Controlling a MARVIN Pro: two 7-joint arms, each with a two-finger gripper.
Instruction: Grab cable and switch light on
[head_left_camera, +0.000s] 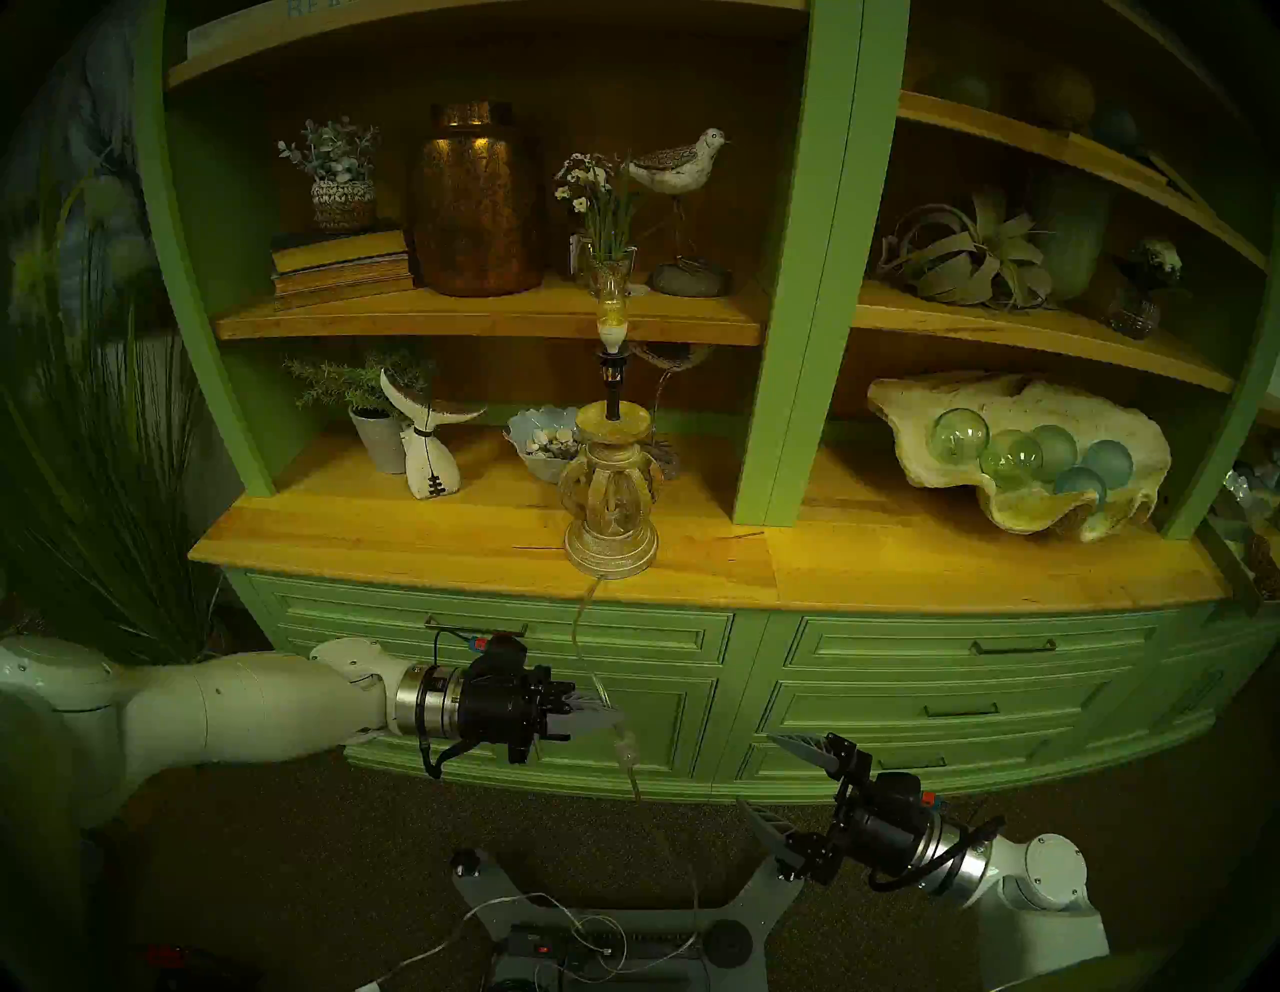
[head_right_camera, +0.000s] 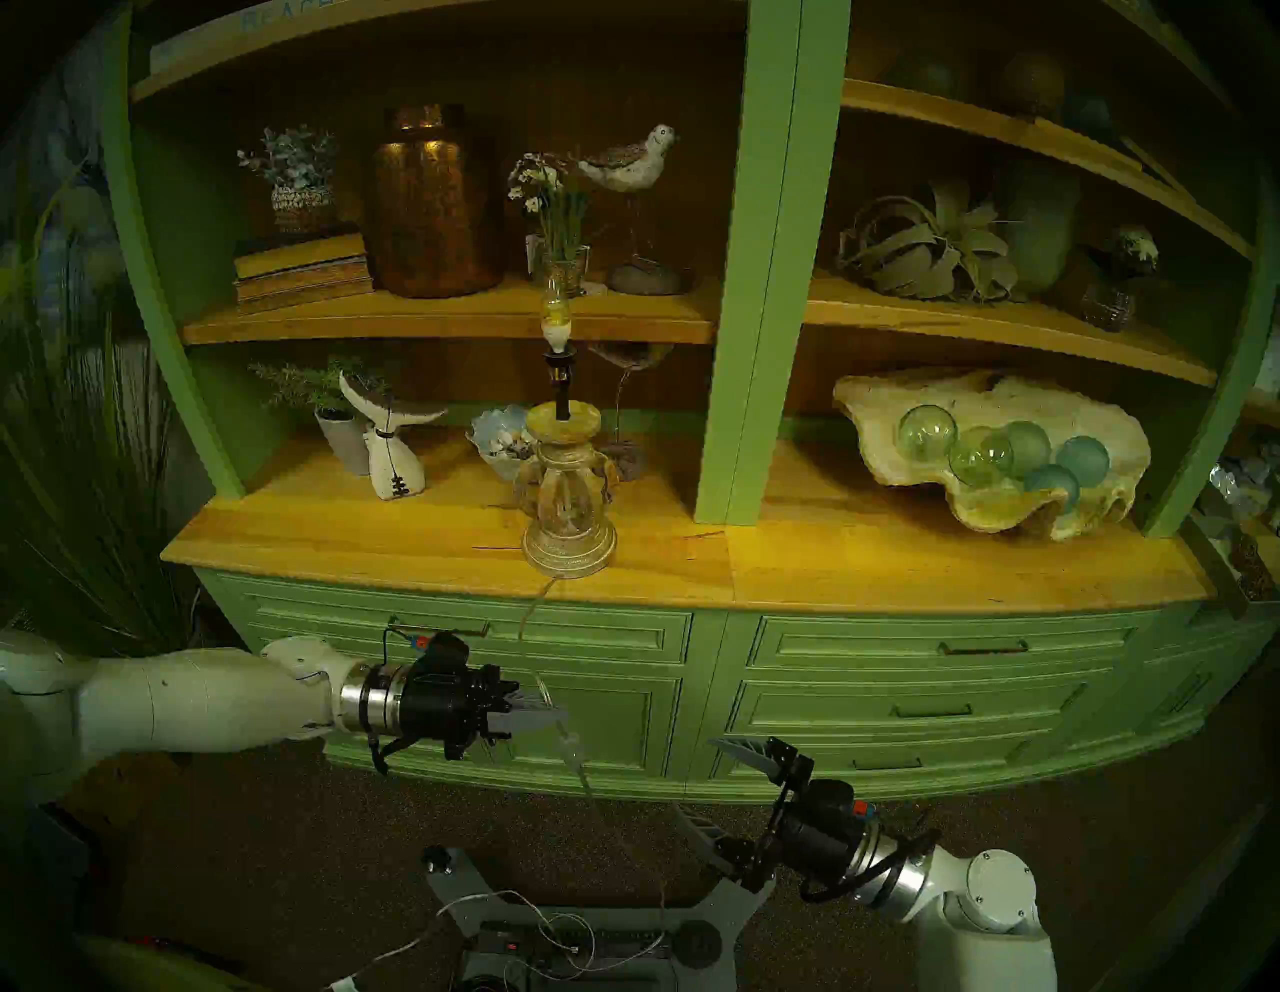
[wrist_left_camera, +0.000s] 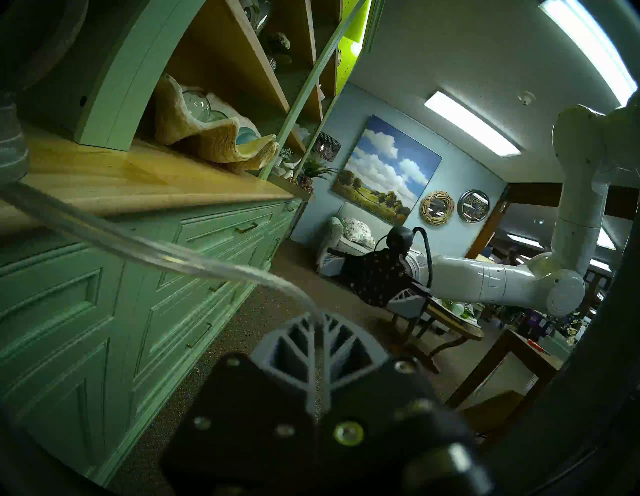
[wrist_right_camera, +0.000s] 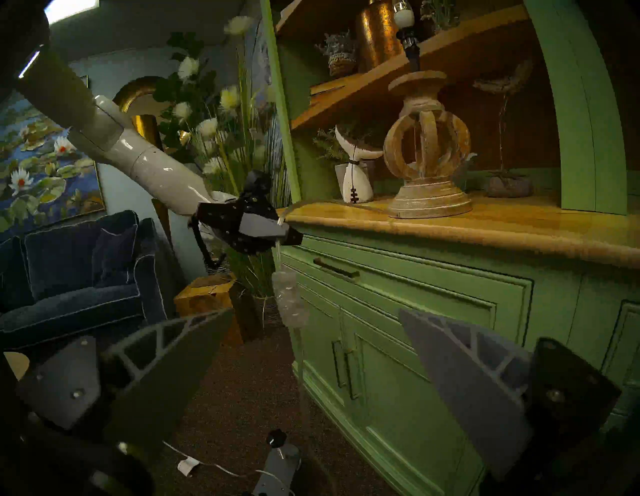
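The light is a small clear bulb (head_left_camera: 612, 315) on a black stem atop a whitewashed wooden lamp base (head_left_camera: 611, 499), standing at the counter's front edge. It shows only a faint yellow tint. The clear cable (head_left_camera: 580, 623) drops from the base over the counter edge. My left gripper (head_left_camera: 611, 720) is shut on the cable in front of the drawers; the cable runs into its fingers in the left wrist view (wrist_left_camera: 173, 256). The clear inline switch (head_left_camera: 627, 748) hangs just below that grip. My right gripper (head_left_camera: 756, 770) is open and empty, to the right of the switch (wrist_right_camera: 289, 301) and slightly below it, apart from it.
The green cabinet (head_left_camera: 900, 706) with drawers stands right behind both grippers, under the wooden counter (head_left_camera: 900, 561). A copper jar (head_left_camera: 478, 208) and ornaments fill the shelves. My base (head_left_camera: 623, 928) with loose wires lies on the carpet below. Tall grass (head_left_camera: 104, 485) stands at the left.
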